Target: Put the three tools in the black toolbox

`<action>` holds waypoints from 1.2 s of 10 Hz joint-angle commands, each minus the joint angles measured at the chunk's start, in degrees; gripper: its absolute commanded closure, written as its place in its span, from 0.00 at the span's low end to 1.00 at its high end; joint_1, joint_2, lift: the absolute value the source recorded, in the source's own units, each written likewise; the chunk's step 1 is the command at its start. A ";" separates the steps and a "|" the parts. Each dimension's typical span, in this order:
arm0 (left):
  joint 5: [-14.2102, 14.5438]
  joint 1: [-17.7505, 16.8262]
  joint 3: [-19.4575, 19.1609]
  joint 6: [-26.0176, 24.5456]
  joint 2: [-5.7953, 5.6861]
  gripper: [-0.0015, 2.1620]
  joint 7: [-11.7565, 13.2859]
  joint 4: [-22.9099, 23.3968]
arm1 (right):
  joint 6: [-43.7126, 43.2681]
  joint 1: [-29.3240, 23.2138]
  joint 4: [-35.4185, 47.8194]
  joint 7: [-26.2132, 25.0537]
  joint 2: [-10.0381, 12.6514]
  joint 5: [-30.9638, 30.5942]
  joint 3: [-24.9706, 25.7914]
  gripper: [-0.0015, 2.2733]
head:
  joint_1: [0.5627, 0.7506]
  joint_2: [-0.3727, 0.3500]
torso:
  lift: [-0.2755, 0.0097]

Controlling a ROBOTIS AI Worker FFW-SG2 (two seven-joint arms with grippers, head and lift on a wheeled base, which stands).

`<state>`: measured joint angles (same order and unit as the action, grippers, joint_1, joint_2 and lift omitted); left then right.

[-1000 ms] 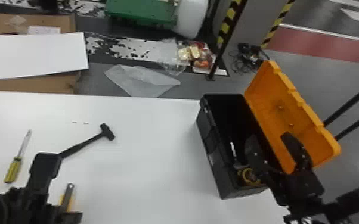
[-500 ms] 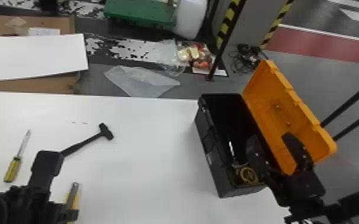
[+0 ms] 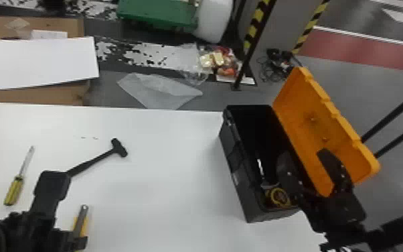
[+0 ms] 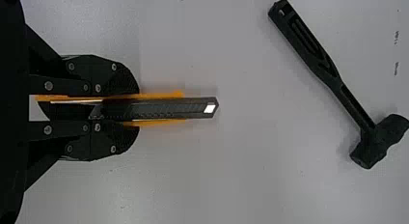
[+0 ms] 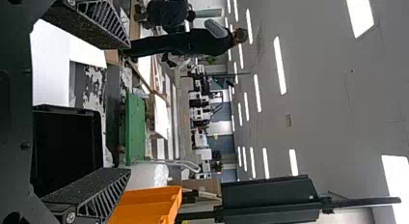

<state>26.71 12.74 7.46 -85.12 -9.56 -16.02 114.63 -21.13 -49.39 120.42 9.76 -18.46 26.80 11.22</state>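
At the bottom left of the head view, my left gripper (image 3: 77,237) holds the utility cutter (image 3: 81,219); in the left wrist view my left gripper (image 4: 137,109) is shut around the orange-edged cutter (image 4: 159,108), blade end pointing away. A black hammer (image 3: 92,162) lies beyond, its handle end hidden by the left arm; the hammer (image 4: 333,79) shows whole in the wrist view. The yellow-handled screwdriver (image 3: 15,191) lies at far left. My right gripper (image 3: 306,159) stands open over the black toolbox (image 3: 241,174) and its lid; in its wrist view, the right gripper (image 5: 128,108) has nothing between its fingers.
The orange lid (image 3: 314,130) stands open on the toolbox's right. Inside the box are a round yellow-and-black item (image 3: 279,197) and something shiny. Bare white table (image 3: 164,174) stretches between hammer and toolbox. Beyond its back edge lies a plastic sheet (image 3: 160,88).
My left gripper has closed around the cutter. My right gripper has kept its place over the toolbox.
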 commanded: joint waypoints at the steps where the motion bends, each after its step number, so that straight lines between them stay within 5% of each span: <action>1: 0.01 0.53 0.01 -0.98 -0.02 0.47 -0.41 2.97 | 0.00 0.09 -0.01 0.09 0.09 -0.08 -0.06 0.04 | 0.70 0.16 | 0.77; 6: 0.10 1.50 -0.43 -3.09 -0.55 0.47 0.11 9.38 | 0.00 0.35 0.08 0.09 0.17 -0.08 -0.32 0.04 | 0.70 0.16 | 0.77; 8: -0.16 1.85 -2.27 -2.21 -0.55 0.47 3.89 10.44 | 0.18 0.35 0.25 0.09 0.26 -0.25 -0.50 0.04 | 0.70 0.16 | 0.77; 12: -0.52 2.55 -6.05 8.16 -0.38 0.46 13.74 10.09 | 3.34 0.44 2.80 0.09 0.61 -1.05 -1.55 0.04 | 0.70 0.19 | 0.77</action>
<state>26.23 15.23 1.61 -78.61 -10.04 -2.19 124.92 -18.83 -48.96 122.67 9.84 -17.96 25.84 9.77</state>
